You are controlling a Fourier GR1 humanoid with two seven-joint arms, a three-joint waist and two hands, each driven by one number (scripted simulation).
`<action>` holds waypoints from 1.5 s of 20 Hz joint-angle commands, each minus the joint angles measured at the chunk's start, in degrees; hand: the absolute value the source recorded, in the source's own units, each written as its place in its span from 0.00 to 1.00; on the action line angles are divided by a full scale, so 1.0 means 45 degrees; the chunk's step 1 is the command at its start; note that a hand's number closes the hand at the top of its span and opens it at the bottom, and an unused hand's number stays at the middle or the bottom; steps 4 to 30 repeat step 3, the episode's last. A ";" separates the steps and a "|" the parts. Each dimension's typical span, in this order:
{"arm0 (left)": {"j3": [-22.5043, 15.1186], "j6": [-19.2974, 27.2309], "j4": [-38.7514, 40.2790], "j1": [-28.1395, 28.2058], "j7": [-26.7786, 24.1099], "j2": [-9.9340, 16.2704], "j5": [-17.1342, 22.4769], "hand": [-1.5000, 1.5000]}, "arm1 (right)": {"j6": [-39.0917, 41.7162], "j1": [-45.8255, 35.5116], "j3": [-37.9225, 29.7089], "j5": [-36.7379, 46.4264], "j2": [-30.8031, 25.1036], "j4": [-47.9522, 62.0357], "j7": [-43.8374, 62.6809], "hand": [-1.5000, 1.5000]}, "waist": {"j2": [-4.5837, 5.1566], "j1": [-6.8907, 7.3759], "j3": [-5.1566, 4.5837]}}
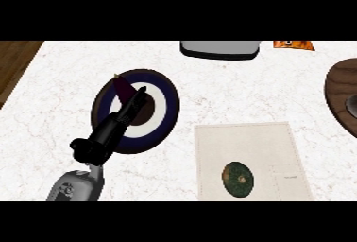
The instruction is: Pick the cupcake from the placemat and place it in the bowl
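A round greenish-brown cupcake (238, 178) sits on the pale placemat (279, 142), near its lower edge. To the left lies the bowl (165, 101), navy with a white ring and a brown centre. My left hand (118, 120) stretches over the bowl from the lower left, fingers straight and pointing toward the bowl's far rim. A slim dark maroon shape (123, 87) with a small pale tip shows beside the fingertips; I cannot tell what it is. The hand is well left of the cupcake. My right hand shows nowhere.
A grey-white appliance (220, 48) stands at the counter's far edge, with an orange item (293, 45) to its right. A dark wooden round board (340, 94) lies at the right edge. Wooden floor (14, 61) shows past the counter's left edge.
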 commanded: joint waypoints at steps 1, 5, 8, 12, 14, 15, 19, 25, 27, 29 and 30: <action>-0.0014 0.0074 0.0034 -0.0085 -0.0027 -0.0148 0.0024 0.50 | 0.1925 0.0133 -0.0164 -0.0213 -0.0215 0.0054 -0.0896 0.00 | 0.0090 0.0022 0.0052; 0.0036 -0.0020 -0.0160 -0.0055 0.0081 0.0011 0.0057 0.50 | 0.1999 0.0413 -0.0157 -0.0230 -0.0288 0.0073 -0.0851 0.00 | 0.0051 0.0023 0.0082; 0.0036 -0.0020 -0.0160 -0.0055 0.0081 0.0011 0.0057 0.50 | 0.1999 0.0413 -0.0157 -0.0230 -0.0288 0.0073 -0.0851 0.00 | 0.0051 0.0023 0.0082; 0.0036 -0.0020 -0.0160 -0.0055 0.0081 0.0011 0.0057 0.50 | 0.1999 0.0413 -0.0157 -0.0230 -0.0288 0.0073 -0.0851 0.00 | 0.0051 0.0023 0.0082; 0.0036 -0.0020 -0.0160 -0.0055 0.0081 0.0011 0.0057 0.50 | 0.1999 0.0413 -0.0157 -0.0230 -0.0288 0.0073 -0.0851 0.00 | 0.0051 0.0023 0.0082; 0.0036 -0.0020 -0.0160 -0.0055 0.0081 0.0011 0.0057 0.50 | 0.1999 0.0413 -0.0157 -0.0230 -0.0288 0.0073 -0.0851 0.00 | 0.0051 0.0023 0.0082; 0.0036 -0.0020 -0.0160 -0.0055 0.0081 0.0011 0.0057 0.50 | 0.1999 0.0413 -0.0157 -0.0230 -0.0288 0.0073 -0.0851 0.00 | 0.0051 0.0023 0.0082; 0.0036 -0.0020 -0.0160 -0.0055 0.0081 0.0011 0.0057 0.50 | 0.1999 0.0413 -0.0157 -0.0230 -0.0288 0.0073 -0.0851 0.00 | 0.0051 0.0023 0.0082; 0.0036 -0.0020 -0.0160 -0.0055 0.0081 0.0011 0.0057 0.50 | 0.1999 0.0413 -0.0157 -0.0230 -0.0288 0.0073 -0.0851 0.00 | 0.0051 0.0023 0.0082; 0.0036 -0.0020 -0.0160 -0.0055 0.0081 0.0011 0.0057 0.50 | 0.1999 0.0413 -0.0157 -0.0230 -0.0288 0.0073 -0.0851 0.00 | 0.0051 0.0023 0.0082; 0.0036 -0.0020 -0.0160 -0.0055 0.0081 0.0011 0.0057 0.50 | 0.1999 0.0413 -0.0157 -0.0230 -0.0288 0.0073 -0.0851 0.00 | 0.0051 0.0023 0.0082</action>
